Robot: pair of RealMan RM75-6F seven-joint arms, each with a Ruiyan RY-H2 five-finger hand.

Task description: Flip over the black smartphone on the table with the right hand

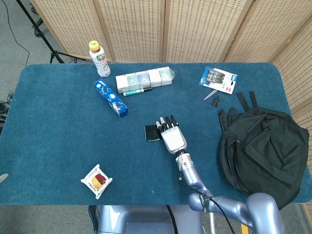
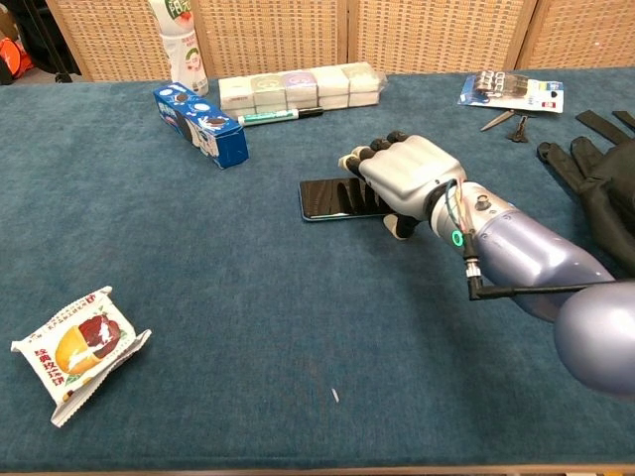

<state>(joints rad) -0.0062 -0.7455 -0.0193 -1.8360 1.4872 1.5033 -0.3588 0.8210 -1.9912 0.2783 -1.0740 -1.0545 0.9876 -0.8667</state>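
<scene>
The black smartphone (image 1: pixel 151 133) lies flat, screen up, near the middle of the blue table (image 1: pixel 58 126); in the chest view the smartphone (image 2: pixel 332 198) shows its left half. My right hand (image 1: pixel 171 136) is palm down over its right half. In the chest view the right hand (image 2: pixel 407 178) has its fingers (image 2: pixel 372 151) apart and bent down at the phone's far edge, with the thumb at the near edge. The phone is not lifted. My left hand is out of both views.
A black backpack (image 1: pixel 261 151) fills the right side. At the back stand a bottle (image 1: pixel 99 59), a blue box (image 1: pixel 111 98), a row of white packs (image 1: pixel 145 78) with a pen (image 1: pixel 136 90), and a battery pack (image 1: pixel 218 79). A snack packet (image 1: pixel 96 181) lies front left.
</scene>
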